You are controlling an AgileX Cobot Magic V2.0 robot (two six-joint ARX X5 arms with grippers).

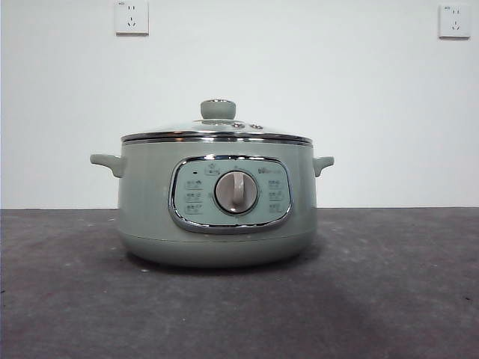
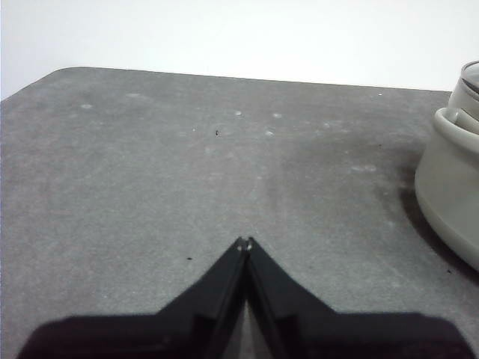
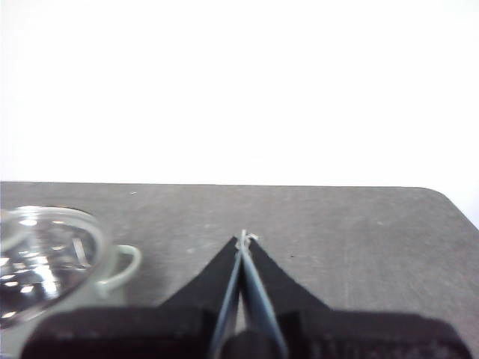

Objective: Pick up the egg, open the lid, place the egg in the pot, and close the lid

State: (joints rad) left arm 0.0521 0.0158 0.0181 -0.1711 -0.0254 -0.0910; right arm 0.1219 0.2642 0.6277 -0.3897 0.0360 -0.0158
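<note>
The pale sage-green pot (image 1: 217,209) stands in the middle of the grey table, its control panel and silver dial (image 1: 236,192) facing the front view. The glass lid (image 1: 217,133) with its green knob (image 1: 218,109) sits shut on the pot. The egg is out of view. My left gripper (image 2: 245,242) is shut and empty above bare table, with the pot's side and one handle (image 2: 449,123) off to one side. My right gripper (image 3: 245,238) is shut and empty, with the lid (image 3: 45,258) and a pot handle (image 3: 123,269) beside it. Neither gripper shows in the front view.
The grey felt-like table (image 1: 389,299) runs to a white wall (image 1: 337,90) with two sockets (image 1: 132,16) high up. The table's far edge and rounded corners show in both wrist views.
</note>
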